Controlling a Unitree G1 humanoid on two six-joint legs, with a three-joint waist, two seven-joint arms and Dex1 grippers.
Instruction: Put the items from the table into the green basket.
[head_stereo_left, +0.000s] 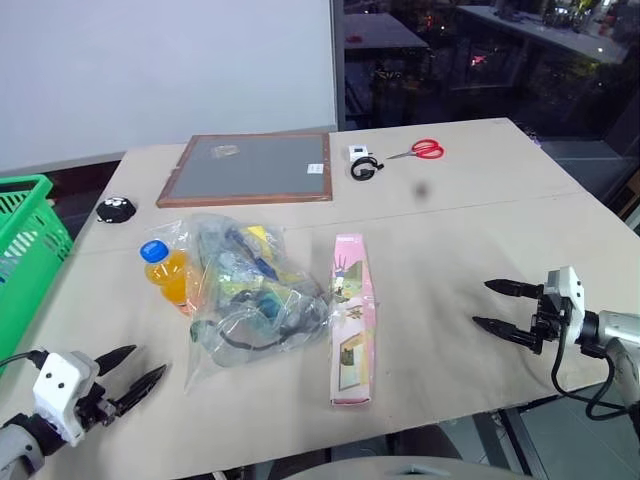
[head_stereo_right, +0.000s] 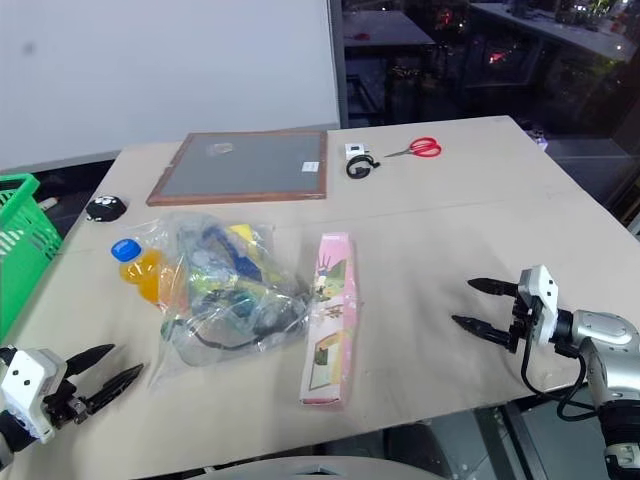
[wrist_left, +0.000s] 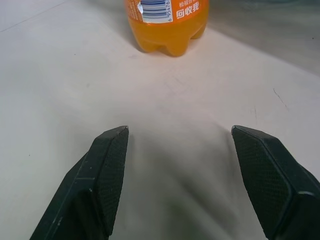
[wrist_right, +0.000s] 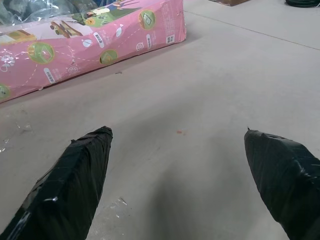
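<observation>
1. Nearest the camera, at the lower left of the left eye view, the left gripper (head_stereo_left: 135, 372) hovers over the table (head_stereo_left: 450, 240) with its two black fingers spread and nothing between them. Its wrist view shows bare tabletop in the gap and the base of the orange-drink bottle (wrist_left: 167, 25) ahead, well apart from the fingertips.

2. At the lower right of the frame, the right gripper (head_stereo_left: 495, 306) also stands wide and holds nothing. It points toward the centre of the frame, at the long flat pink box (wrist_right: 90, 45), which its wrist view shows ahead with open table between.

3. Where the items lie: the bottle (head_stereo_left: 165, 268) lies at centre left. The clear plastic bag (head_stereo_left: 250, 290) of colourful goods sits just right of it, its plastic seeming to overlap the bottle. The pink box (head_stereo_left: 351, 318) lies lengthwise just right of the bag.

4. At the left edge of the frame stands the green basket (head_stereo_left: 25, 240), beside the table. The part of it in view holds nothing that I can make out.

5. Judgement: the task looks to be at its start. All three items are on the table, none is gripped, and all three are left to move.

6. Likely first pick: the bottle, since it is the item nearest the basket and the left gripper faces it.
</observation>
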